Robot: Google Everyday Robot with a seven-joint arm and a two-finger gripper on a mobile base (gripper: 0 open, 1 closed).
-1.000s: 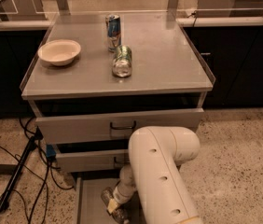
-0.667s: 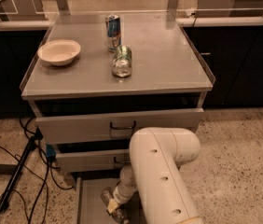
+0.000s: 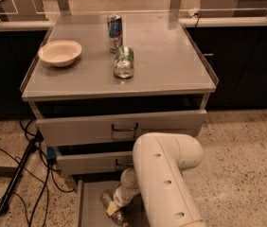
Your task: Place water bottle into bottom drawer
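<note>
Worktop (image 3: 171,56): grey; bowl (image 3: 60,53) near its left edge, two cans near the middle.
Bottom drawer (image 3: 88,205): pulled out below the worktop's front edge.
Water bottle (image 3: 106,200): low inside this drawer, touching the gripper.
Gripper (image 3: 113,209): down in the drawer; it clasps the bottle.
Handling: probably light, thin-walled and slippery, so it dents easily; best held gently around the middle of the body.

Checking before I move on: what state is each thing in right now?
Bottom drawer: pulled out.
Gripper: down inside the bottom drawer.
Water bottle: in the bottom drawer, at the gripper.
Top drawer: closed.
Blue can: upright.
Green can: on its side.
Bowl: upright.
</note>
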